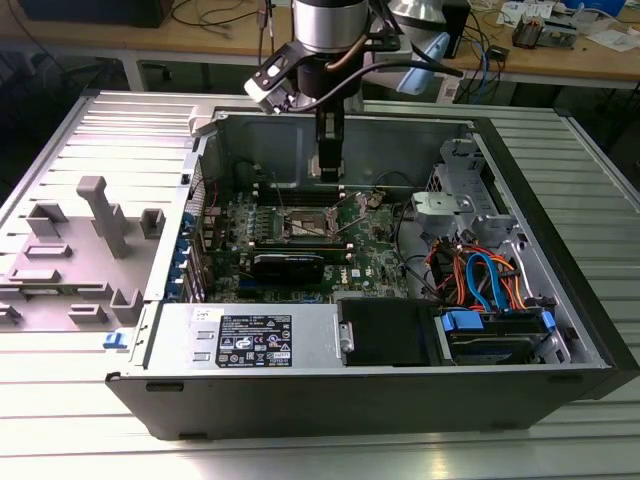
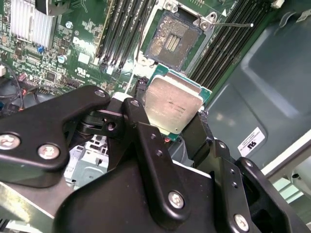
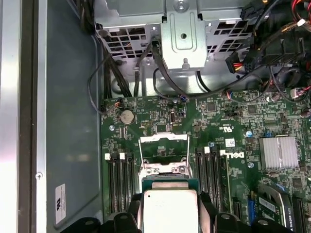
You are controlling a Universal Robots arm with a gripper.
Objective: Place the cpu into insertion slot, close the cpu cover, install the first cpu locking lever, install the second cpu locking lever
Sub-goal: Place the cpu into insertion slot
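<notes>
The cpu [image 2: 171,99], a flat square chip with a silvery top on a green edge, is held by its sides, and my gripper [image 2: 172,110] is shut on it. In the first wrist view the cpu [image 3: 170,211] sits between the black fingers [image 3: 132,206]. The insertion slot [image 2: 173,41] lies open and bare on the green motherboard, a short way beyond the chip. The cpu cover [image 3: 164,139] stands raised, a silvery frame with a square window. A thin locking lever [image 2: 234,24] sticks out beside the slot. In the exterior view my gripper [image 1: 327,172] hangs inside the case above the insertion slot [image 1: 300,226].
Long black memory slots [image 2: 119,29] flank the socket on both sides. A finned heatsink [image 3: 278,153], a metal drive cage [image 1: 455,200] with coloured cables [image 1: 480,275] and the power supply [image 1: 250,340] fill the open case. A grey fixture [image 1: 100,215] stands at the exterior view's left.
</notes>
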